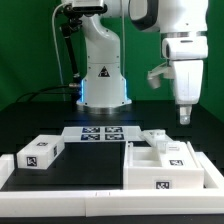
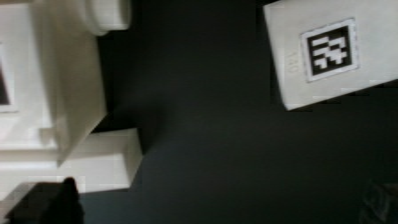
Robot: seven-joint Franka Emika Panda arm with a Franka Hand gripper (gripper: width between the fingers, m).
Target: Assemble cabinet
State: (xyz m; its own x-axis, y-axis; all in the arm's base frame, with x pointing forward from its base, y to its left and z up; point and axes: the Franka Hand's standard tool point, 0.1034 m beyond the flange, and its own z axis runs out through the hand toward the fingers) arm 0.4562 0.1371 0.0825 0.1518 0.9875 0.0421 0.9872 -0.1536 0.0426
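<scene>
My gripper (image 1: 185, 117) hangs in the air over the cabinet (image 1: 165, 165), touching nothing, and my fingers are apart. The cabinet sits on the table (image 1: 95, 166) at the exterior view's right, just beside the marker board (image 1: 100, 132)

The cabinet (image 1: 170, 160) is plain white, with a square black-and-white coded tag on its front face. A separate white block (image 1: 40, 153) carries a like tag. The marker board (image 1: 100, 133) is white with black-patterned tags. The worktop (image 1: 95, 162) is black, the backdrop (image 1: 30, 50) green, the arm (image 1: 185, 40) white.
</scene>
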